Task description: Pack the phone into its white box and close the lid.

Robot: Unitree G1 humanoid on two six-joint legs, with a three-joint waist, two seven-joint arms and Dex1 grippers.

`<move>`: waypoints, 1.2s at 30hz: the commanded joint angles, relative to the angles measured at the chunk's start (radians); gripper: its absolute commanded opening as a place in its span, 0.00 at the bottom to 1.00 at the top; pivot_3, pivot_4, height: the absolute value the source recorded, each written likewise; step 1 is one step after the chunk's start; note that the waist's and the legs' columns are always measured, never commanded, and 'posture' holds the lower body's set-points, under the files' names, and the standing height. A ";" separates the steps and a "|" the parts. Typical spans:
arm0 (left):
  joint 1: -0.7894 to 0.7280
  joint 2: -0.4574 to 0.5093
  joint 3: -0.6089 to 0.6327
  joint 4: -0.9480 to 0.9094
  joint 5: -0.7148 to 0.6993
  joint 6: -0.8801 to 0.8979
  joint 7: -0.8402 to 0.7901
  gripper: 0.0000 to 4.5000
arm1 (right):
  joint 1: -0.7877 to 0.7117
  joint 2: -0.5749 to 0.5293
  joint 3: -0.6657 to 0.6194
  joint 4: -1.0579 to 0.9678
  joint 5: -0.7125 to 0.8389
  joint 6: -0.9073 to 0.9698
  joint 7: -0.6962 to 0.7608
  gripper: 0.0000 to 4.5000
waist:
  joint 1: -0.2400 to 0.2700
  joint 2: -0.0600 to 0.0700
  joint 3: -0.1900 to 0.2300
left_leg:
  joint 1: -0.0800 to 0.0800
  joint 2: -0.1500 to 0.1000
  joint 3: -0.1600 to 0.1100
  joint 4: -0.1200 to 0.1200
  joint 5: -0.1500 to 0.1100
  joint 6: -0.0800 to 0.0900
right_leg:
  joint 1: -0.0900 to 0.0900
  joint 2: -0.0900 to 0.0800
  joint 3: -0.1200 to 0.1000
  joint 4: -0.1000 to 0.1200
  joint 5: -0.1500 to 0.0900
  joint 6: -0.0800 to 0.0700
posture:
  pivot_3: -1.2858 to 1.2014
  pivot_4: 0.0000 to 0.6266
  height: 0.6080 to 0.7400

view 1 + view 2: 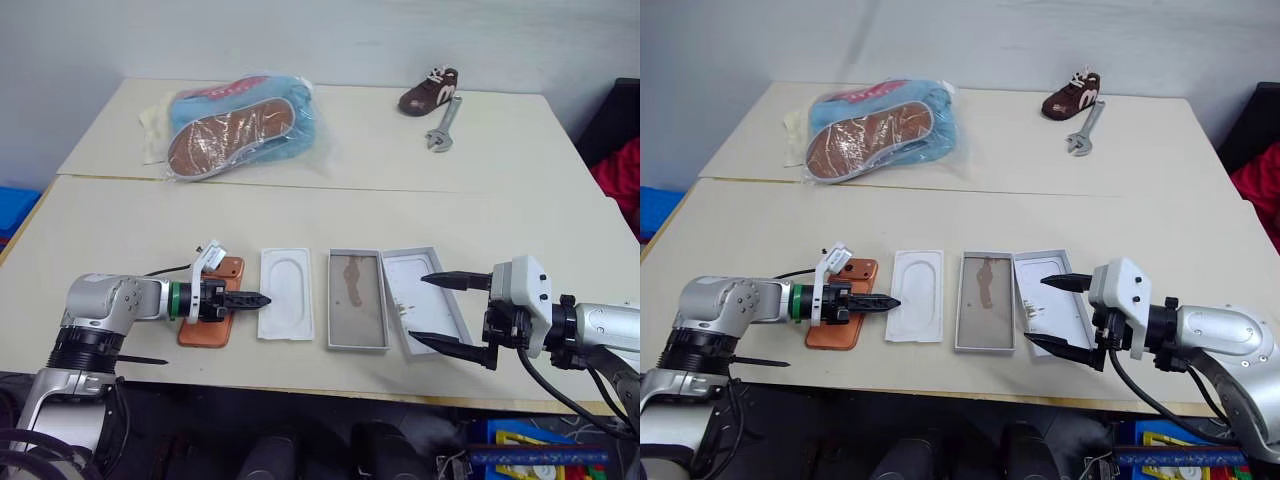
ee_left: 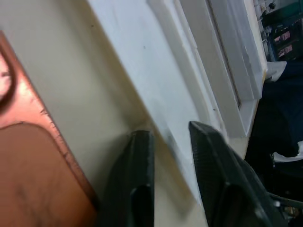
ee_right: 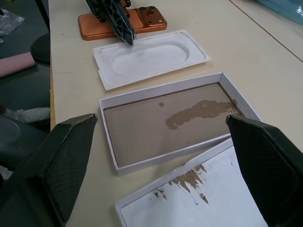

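The orange-copper phone [image 1: 205, 332] lies flat at the front left of the table, partly under my left gripper [image 1: 258, 298]. That gripper reaches across it, and its fingers, nearly closed and empty, are in the air just short of a flat white insert [image 1: 287, 295] with an oval recess. Right of the insert sits the white box [image 1: 357, 315], open and holding nothing, its grey-brown lining stained. The lid [image 1: 405, 285] lies beside it, inner face up, with rusty specks. My right gripper [image 1: 450, 312] hovers open over the lid's right side, one finger at each long end.
At the back of the table are a bagged slipper on blue cloth [image 1: 240, 125], a small brown shoe [image 1: 430, 90] and a wrench [image 1: 445, 125]. The table's front edge [image 1: 330, 385] runs just before the box.
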 commanded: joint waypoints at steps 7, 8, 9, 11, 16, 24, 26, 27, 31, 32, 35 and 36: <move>0.043 -0.006 0.057 0.007 0.000 0.089 0.033 0.01 | 0.022 -0.010 0.065 -0.049 -0.064 -0.057 0.018 1.00 | -0.007 0.001 -0.001 | 0.001 0.000 0.000 0.000 0.000 0.000 | 0.000 0.000 0.001 0.002 0.000 0.000 | 0.52 0.24 1.00; 0.044 0.001 0.081 0.001 -0.011 0.105 0.033 0.01 | 0.012 -0.011 0.098 -0.050 -0.086 -0.067 0.023 1.00 | -0.009 0.001 -0.001 | 0.001 0.000 0.000 0.000 0.000 0.000 | 0.000 0.000 0.001 0.002 0.000 0.000 | 0.52 0.24 1.00; 0.046 0.012 0.104 -0.007 -0.024 0.123 0.029 0.01 | -0.001 -0.012 0.134 -0.050 -0.111 -0.076 0.026 1.00 | -0.013 0.001 -0.001 | 0.001 0.000 0.000 0.000 0.000 0.000 | 0.000 0.000 0.001 0.002 0.000 0.000 | 0.52 0.24 1.00; 0.052 0.042 0.144 -0.030 -0.051 0.160 0.012 0.01 | -0.038 -0.004 0.207 -0.041 -0.159 -0.090 0.028 1.00 | -0.022 0.001 -0.001 | 0.001 0.000 0.000 0.000 0.000 0.000 | -0.001 0.000 0.001 0.003 0.000 0.000 | 0.52 0.24 1.00; 0.058 0.124 0.220 -0.079 -0.126 0.260 -0.027 0.00 | -0.139 0.043 0.405 0.022 -0.277 -0.111 0.034 0.93 | -0.027 -0.004 0.002 | 0.000 0.001 -0.001 0.000 0.001 -0.001 | -0.003 0.001 0.001 0.005 0.000 0.000 | 0.52 0.24 1.00; 0.046 0.122 0.277 -0.167 -0.209 0.374 0.005 0.00 | -0.270 0.172 0.637 0.272 -0.516 -0.232 0.014 0.41 | -0.023 -0.005 0.002 | -0.001 -0.004 -0.009 0.000 0.001 -0.001 | -0.003 -0.001 0.001 0.006 0.000 0.000 | 0.52 0.24 1.00; 0.044 0.103 0.280 -0.182 -0.242 0.379 0.034 0.00 | -0.269 0.185 0.638 0.278 -0.513 -0.249 0.025 0.27 | -0.025 -0.005 0.002 | -0.001 -0.006 -0.013 0.001 0.001 -0.001 | -0.003 -0.001 0.002 0.007 0.000 0.000 | 0.52 0.24 1.00; 0.042 0.091 0.281 -0.184 -0.265 0.379 0.054 0.00 | -0.267 0.195 0.636 0.269 -0.503 -0.242 0.027 0.18 | -0.025 -0.005 0.002 | -0.001 -0.007 -0.016 0.001 0.000 -0.001 | -0.003 -0.001 0.002 0.007 0.000 0.000 | 0.52 0.24 1.00; 0.028 0.034 0.289 -0.184 -0.363 0.379 0.163 0.00 | -0.268 0.231 0.631 0.233 -0.481 -0.200 0.019 0.01 | -0.026 -0.005 0.002 | -0.001 -0.007 -0.023 0.003 0.000 -0.001 | -0.001 0.000 0.001 0.009 0.000 0.000 | 0.52 0.24 1.00; 0.025 0.012 0.286 -0.188 -0.386 0.379 0.199 0.00 | -0.269 0.235 0.637 0.231 -0.488 -0.199 0.019 0.01 | -0.025 -0.005 0.002 | -0.001 -0.007 -0.023 0.003 0.000 -0.001 | -0.001 0.000 0.001 0.009 0.000 0.000 | 0.52 0.24 1.00; 0.015 -0.054 0.277 -0.196 -0.437 0.379 0.312 0.00 | -0.265 0.243 0.650 0.247 -0.528 -0.204 0.007 0.01 | -0.025 -0.005 0.002 | -0.001 -0.008 -0.026 0.004 0.000 -0.001 | 0.000 0.000 0.001 0.010 0.000 0.000 | 0.52 0.24 1.00; 0.007 -0.080 0.274 -0.195 -0.450 0.379 0.349 0.00 | -0.260 0.240 0.651 0.251 -0.538 -0.214 0.006 0.01 | -0.025 -0.005 0.002 | -0.001 -0.009 -0.027 0.004 0.000 -0.001 | -0.001 0.000 0.001 0.011 0.000 0.000 | 0.52 0.24 1.00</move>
